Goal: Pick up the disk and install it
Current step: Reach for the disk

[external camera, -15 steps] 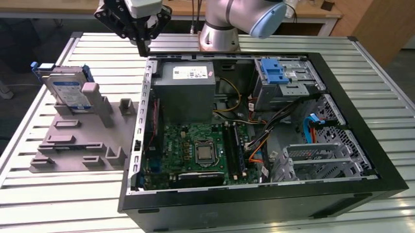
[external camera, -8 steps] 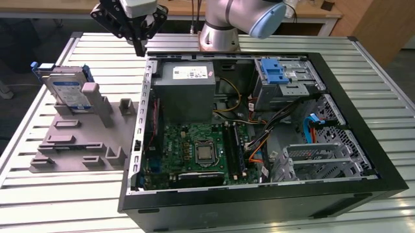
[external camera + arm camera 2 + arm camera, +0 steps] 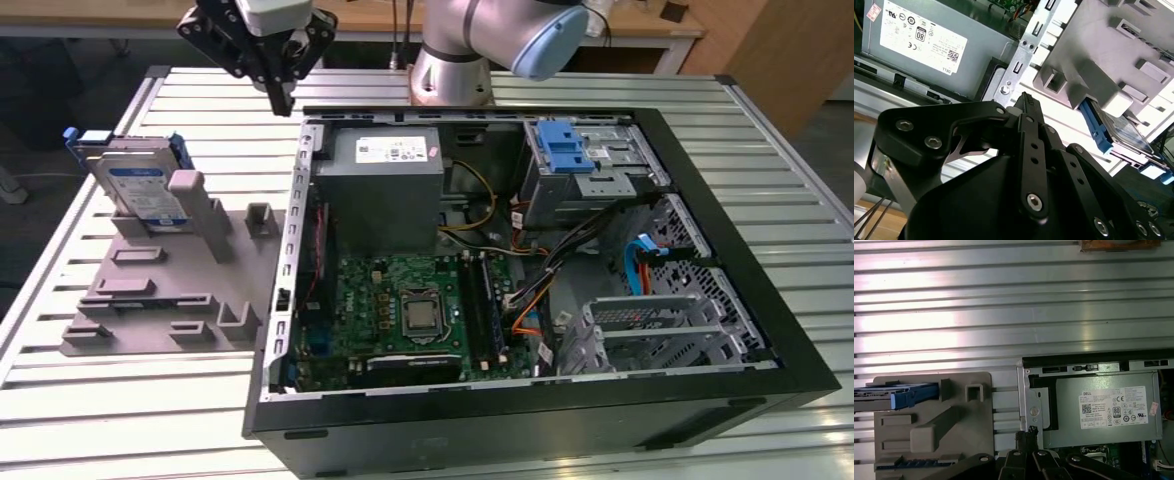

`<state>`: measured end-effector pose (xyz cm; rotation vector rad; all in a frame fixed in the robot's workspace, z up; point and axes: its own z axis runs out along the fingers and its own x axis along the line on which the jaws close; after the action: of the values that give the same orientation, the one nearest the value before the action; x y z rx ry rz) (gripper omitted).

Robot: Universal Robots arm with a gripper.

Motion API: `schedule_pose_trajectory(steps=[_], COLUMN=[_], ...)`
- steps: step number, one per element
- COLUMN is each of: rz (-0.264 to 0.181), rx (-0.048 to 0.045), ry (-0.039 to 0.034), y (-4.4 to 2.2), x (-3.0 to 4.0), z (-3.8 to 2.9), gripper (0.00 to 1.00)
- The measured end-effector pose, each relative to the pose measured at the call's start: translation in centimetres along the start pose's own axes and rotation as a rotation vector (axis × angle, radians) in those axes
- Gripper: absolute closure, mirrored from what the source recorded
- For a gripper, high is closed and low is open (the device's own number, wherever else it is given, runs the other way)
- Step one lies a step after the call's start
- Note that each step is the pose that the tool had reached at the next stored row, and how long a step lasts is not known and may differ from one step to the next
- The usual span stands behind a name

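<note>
Setting: a robotics lab or test workshop, not a home or an office. Evidence as I see it:

My arm's base (image 3: 451, 80) stands on a bench (image 3: 134, 420) of ribbed aluminium slats, seen in the exterior view and the first wrist view. On the bench lies a desktop computer case (image 3: 534, 430), open on its upward side, with the motherboard (image 3: 400, 300) and cables exposed.

Just beside the case, on the exterior view's left, a grey moulded jig (image 3: 147, 300) with slots and posts holds the disk (image 3: 140, 190) on edge.

Behind the bench there is a wooden desk (image 3: 627, 30) on white legs.
</note>
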<state>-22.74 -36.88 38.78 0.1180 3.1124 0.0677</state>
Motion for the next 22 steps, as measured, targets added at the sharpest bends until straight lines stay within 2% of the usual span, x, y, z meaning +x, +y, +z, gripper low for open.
schedule_pose_trajectory(steps=[22], rz=[0.0], rx=[0.0], ry=[0.0], y=[0.26], x=[1.96], z=[0.06], gripper=[0.89])
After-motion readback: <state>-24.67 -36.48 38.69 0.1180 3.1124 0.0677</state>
